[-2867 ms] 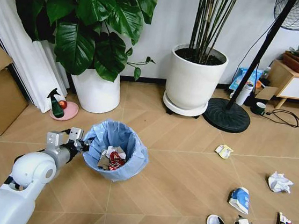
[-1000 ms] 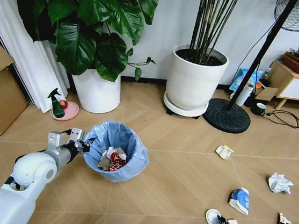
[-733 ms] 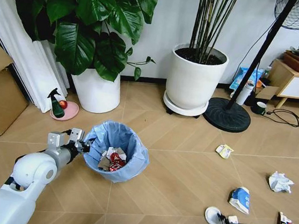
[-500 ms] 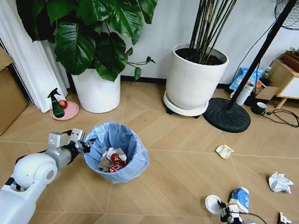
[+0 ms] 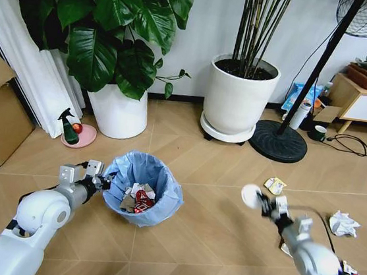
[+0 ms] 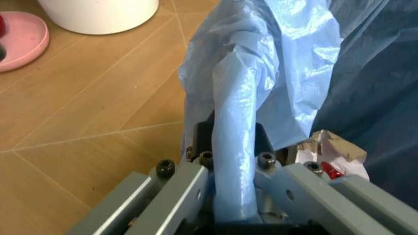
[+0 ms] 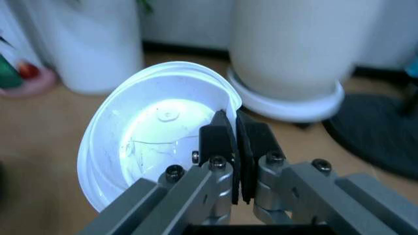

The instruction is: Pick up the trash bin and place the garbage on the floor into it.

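The trash bin (image 5: 143, 187) stands on the floor (image 5: 209, 207) in the head view, a little toward eight o'clock from the middle of the picture, with some wrappers already inside. The left pincer (image 5: 101, 180) is closed on its rim at the nine o'clock side. The right pincer (image 5: 263, 204) is in the air at about four o'clock from the middle, and it holds the white round bowl (image 5: 250, 195) by the edge. A yellowish wrapper (image 5: 275, 185) and a crumpled paper ball (image 5: 344, 223) lie on the floor near three o'clock.

In the left wrist view the fingers (image 6: 196, 181) squeeze a fold of the blue bag (image 6: 261, 73) together with the rim. I think the bin is light, but the bag is thin and slippery, so the stiff rim is the right place to hold.

In the right wrist view the fingers (image 7: 219, 142) are almost fully closed on the bowl's thin rim. The bowl looks light and a little flexible, so I judge it could turn in this grip.
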### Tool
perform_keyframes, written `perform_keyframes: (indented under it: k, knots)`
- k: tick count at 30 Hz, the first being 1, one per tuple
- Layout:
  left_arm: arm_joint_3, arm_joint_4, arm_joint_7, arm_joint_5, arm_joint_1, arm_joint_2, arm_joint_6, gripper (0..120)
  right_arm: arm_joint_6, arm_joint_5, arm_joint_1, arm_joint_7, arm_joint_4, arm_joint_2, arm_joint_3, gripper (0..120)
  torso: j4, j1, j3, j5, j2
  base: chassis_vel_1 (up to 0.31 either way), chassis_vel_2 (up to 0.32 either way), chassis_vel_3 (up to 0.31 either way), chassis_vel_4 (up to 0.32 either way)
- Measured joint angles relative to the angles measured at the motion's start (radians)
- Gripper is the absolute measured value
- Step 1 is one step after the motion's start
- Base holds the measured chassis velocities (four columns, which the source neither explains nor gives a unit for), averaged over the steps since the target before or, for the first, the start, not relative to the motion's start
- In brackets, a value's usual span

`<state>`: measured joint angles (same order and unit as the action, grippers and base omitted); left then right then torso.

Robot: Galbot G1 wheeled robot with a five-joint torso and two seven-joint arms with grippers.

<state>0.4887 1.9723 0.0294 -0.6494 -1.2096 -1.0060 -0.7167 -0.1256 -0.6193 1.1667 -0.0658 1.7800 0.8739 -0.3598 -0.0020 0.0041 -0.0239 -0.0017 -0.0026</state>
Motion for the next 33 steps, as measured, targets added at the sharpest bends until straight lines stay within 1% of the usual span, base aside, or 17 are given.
perform_keyframes:
  k: [2, 3, 4, 5, 6, 7, 8, 11, 12, 15, 16, 17, 19, 21, 22, 26, 33]
  knots:
    - [-0.002, -0.003, 0.0, 0.002, 0.002, -0.001, 0.0, 0, -0.032, -0.054, -0.056, 0.025, 0.048, -0.016, 0.051, 0, -0.0001, 0.0, 0.0, 0.0012, 0.0, 0.0, 0.0, 0.0, 0.0]
    - [-0.003, -0.003, 0.0, 0.002, 0.004, 0.0, 0.0, 0, -0.049, -0.091, -0.094, 0.045, 0.077, -0.027, 0.089, 0, -0.0001, 0.0, 0.0, 0.001, 0.0, 0.0, 0.0, 0.0, 0.0]
    - [-0.003, -0.003, 0.0, 0.002, 0.004, 0.0, 0.0, 0, -0.049, -0.091, -0.094, 0.045, 0.077, -0.027, 0.089, 0, -0.0001, 0.0, 0.0, 0.001, 0.0, 0.0, 0.0, 0.0, 0.0]
    - [-0.004, -0.004, -0.001, 0.002, 0.005, -0.001, 0.0, 0, -0.06, -0.119, -0.123, 0.059, 0.097, -0.035, 0.122, 0, -0.0001, 0.0, 0.0, -0.0001, 0.0, 0.0, 0.0, 0.0, 0.0]
    - [-0.005, -0.006, -0.001, 0.002, 0.007, 0.0, 0.0, 0, -0.074, -0.149, -0.159, 0.071, 0.116, -0.041, 0.162, 0, -0.0003, 0.0, 0.0, 0.0006, 0.0, 0.0, 0.0, 0.0, 0.0]
    - [-0.005, -0.006, -0.001, 0.002, 0.007, 0.0, 0.0, 0, -0.074, -0.149, -0.159, 0.071, 0.116, -0.041, 0.162, 0, -0.0003, 0.0, 0.0, 0.0006, 0.0, 0.0, 0.0, 0.0, 0.0]
    - [-0.008, -0.008, -0.001, 0.002, 0.01, 0.0, 0.0, 0, -0.09, -0.185, -0.209, 0.082, 0.136, -0.045, 0.208, 0, -0.0002, 0.0, 0.0, 0.0013, 0.0, 0.0, 0.0, 0.0, 0.0]
    - [-0.013, -0.012, -0.001, 0.001, 0.013, 0.001, 0.0, 0, -0.116, -0.226, -0.261, 0.086, 0.152, -0.046, 0.256, 0, -0.0001, 0.0, 0.0, 0.0003, 0.0, 0.0, 0.0, 0.0, 0.0]
    - [-0.018, -0.014, -0.002, 0.001, 0.017, 0.003, 0.0, 0, -0.13, -0.243, -0.298, 0.086, 0.158, -0.043, 0.286, 0, -0.0002, 0.0, 0.0, 0.0012, 0.0, 0.0, 0.0, 0.0, 0.0]
    - [-0.024, -0.018, -0.002, 0.001, 0.021, 0.004, 0.0, 0, -0.144, -0.258, -0.338, 0.086, 0.167, -0.038, 0.317, 0, -0.0003, 0.0, 0.0, 0.001, 0.0, 0.0, 0.0, 0.0, 0.0]
    - [-0.03, -0.023, -0.003, 0.001, 0.024, 0.004, 0.0, 0, -0.158, -0.283, -0.387, 0.087, 0.178, -0.03, 0.361, 0, -0.0005, 0.0, 0.0, 0.0004, 0.0, 0.0, 0.0, 0.0, 0.0]
    - [-0.032, -0.025, -0.003, 0.002, 0.026, 0.004, 0.0, 0, -0.166, -0.301, -0.427, 0.095, 0.186, -0.023, 0.399, 0, -0.0003, 0.0, 0.0, 0.0009, 0.0, 0.0, 0.0, 0.0, 0.0]
    - [-0.033, -0.027, -0.003, 0.002, 0.027, 0.004, 0.0, 0, -0.171, -0.311, -0.45, 0.099, 0.191, -0.017, 0.424, 0, -0.0002, 0.0, 0.0, 0.0009, 0.0, 0.0, 0.0, 0.0, 0.0]
    - [-0.038, -0.031, -0.003, 0.002, 0.032, 0.003, 0.0, 0, -0.18, -0.331, -0.517, 0.111, 0.195, 0.005, 0.514, 0, 0.0, 0.0, 0.0, 0.0007, 0.0, 0.0, 0.0, 0.0, 0.0]
    - [-0.038, -0.031, -0.003, 0.002, 0.032, 0.003, 0.0, 0, -0.18, -0.331, -0.517, 0.111, 0.195, 0.005, 0.514, 0, 0.0, 0.0, 0.0, 0.0007, 0.0, 0.0, 0.0, 0.0, 0.0]
    - [-0.045, -0.039, -0.003, 0.001, 0.044, 0.002, -0.001, 0, -0.187, -0.342, -0.591, 0.118, 0.185, 0.038, 0.638, 0, -0.0002, 0.0, 0.0, 0.0007, 0.0, 0.0, 0.0, 0.0, 0.0]
    - [-0.047, -0.043, -0.002, -0.002, 0.053, 0.002, -0.002, 0, -0.187, -0.338, -0.609, 0.121, 0.173, 0.052, 0.703, 0, -0.0002, 0.0, 0.0, 0.0007, 0.0, 0.0, 0.0, 0.0, 0.0]
